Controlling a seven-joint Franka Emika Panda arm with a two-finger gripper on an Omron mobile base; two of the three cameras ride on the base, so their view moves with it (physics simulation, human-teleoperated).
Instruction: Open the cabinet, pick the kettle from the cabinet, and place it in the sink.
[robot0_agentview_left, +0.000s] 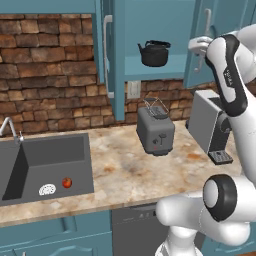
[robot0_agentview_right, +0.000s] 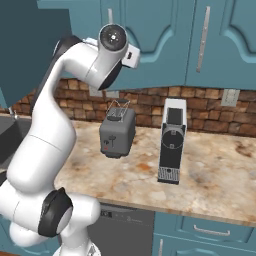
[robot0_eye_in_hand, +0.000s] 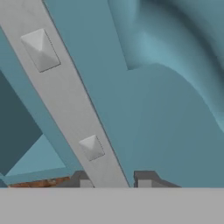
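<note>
The beige marbled counter (robot0_agentview_left: 120, 170) carries a grey toaster (robot0_agentview_left: 155, 132) near its centre and a coffee machine (robot0_agentview_left: 210, 125) at three o'clock; the cabinet shelf (robot0_agentview_left: 150, 73) bears the kettle (robot0_agentview_left: 154, 53).

the teal-blue wall cabinet (robot0_agentview_left: 117, 60) with arched panel doors and long silver bar handles stands open, both doors swung outward. on its shelf sits the small squat black kettle (robot0_agentview_left: 154, 53), upright, arched handle on top, spout to the left. the dark grey rectangular sink (robot0_agentview_left: 50, 155) lies recessed in beige marbled stone, lower left.
</note>
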